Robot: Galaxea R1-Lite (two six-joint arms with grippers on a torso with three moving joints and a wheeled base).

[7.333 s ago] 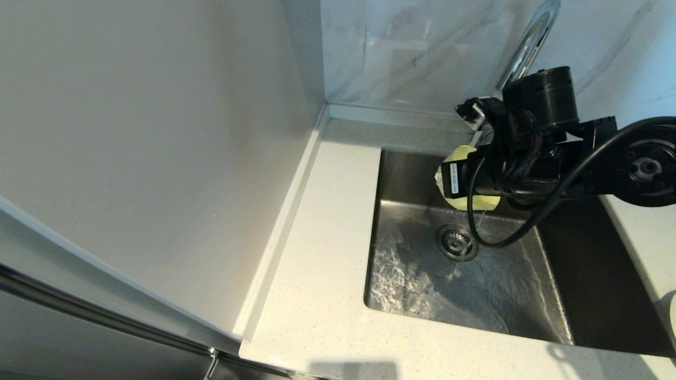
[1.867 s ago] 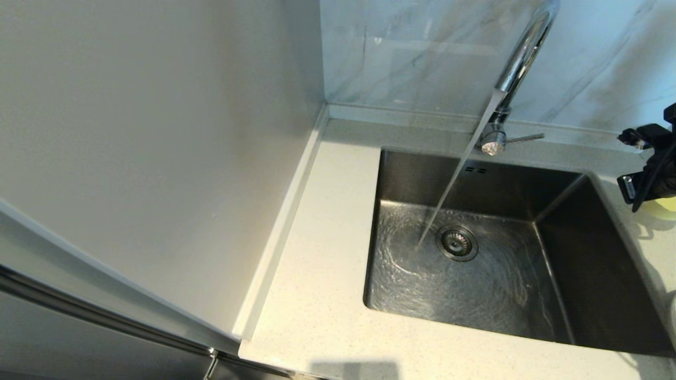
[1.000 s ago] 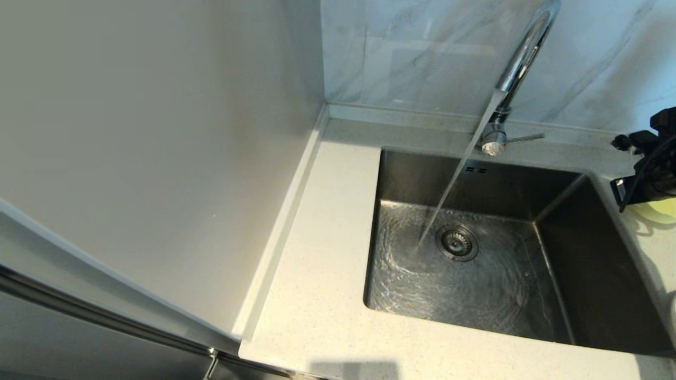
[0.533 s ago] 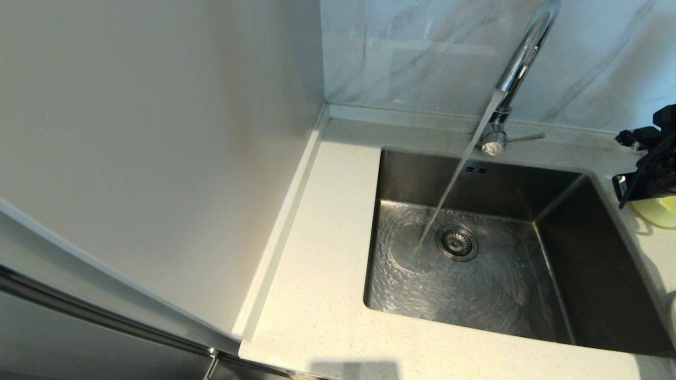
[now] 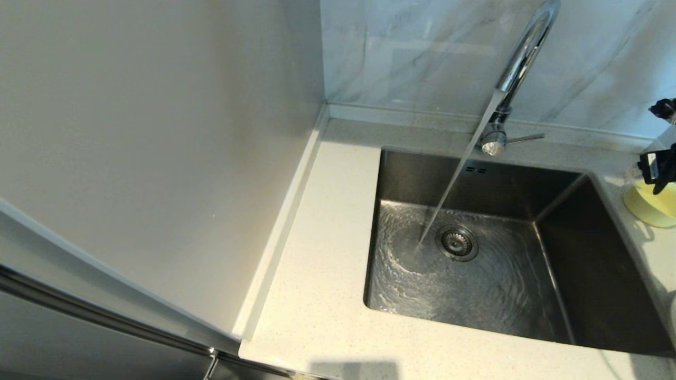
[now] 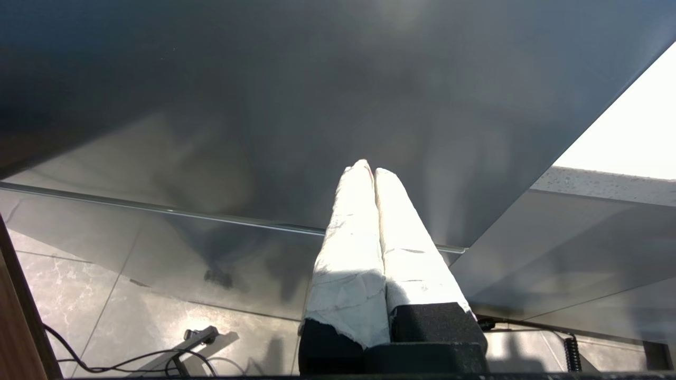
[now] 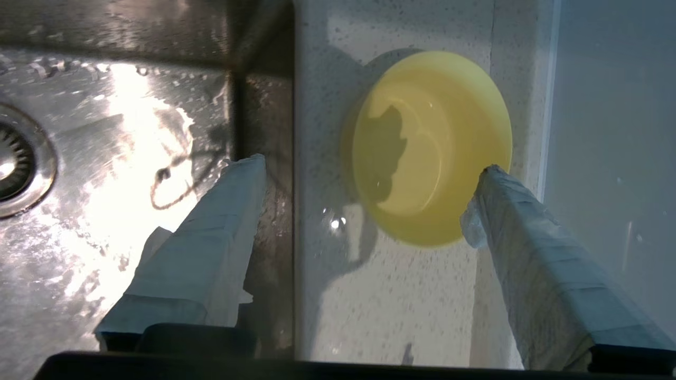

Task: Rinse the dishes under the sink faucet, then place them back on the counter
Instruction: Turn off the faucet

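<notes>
The bowl (image 5: 652, 205) has left the stream for the counter (image 5: 641, 158) at the sink's (image 5: 581, 248) three o'clock — the right gripper (image 7: 369, 174) has let go, fingers spread above it.

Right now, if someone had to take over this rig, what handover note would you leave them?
Right gripper: jaws open, empty, above the yellow bowl, not touching it.
Left gripper: jaws shut, empty, parked low, off the work.
Bowl stands upright on the counter right of the sink, near the back edge.
Faucet is running into the empty basin, beside the drain strainer.
Done: bowl set on the counter.
Left: plate and chopsticks, neither in view; shutting off the water would come last.
</notes>
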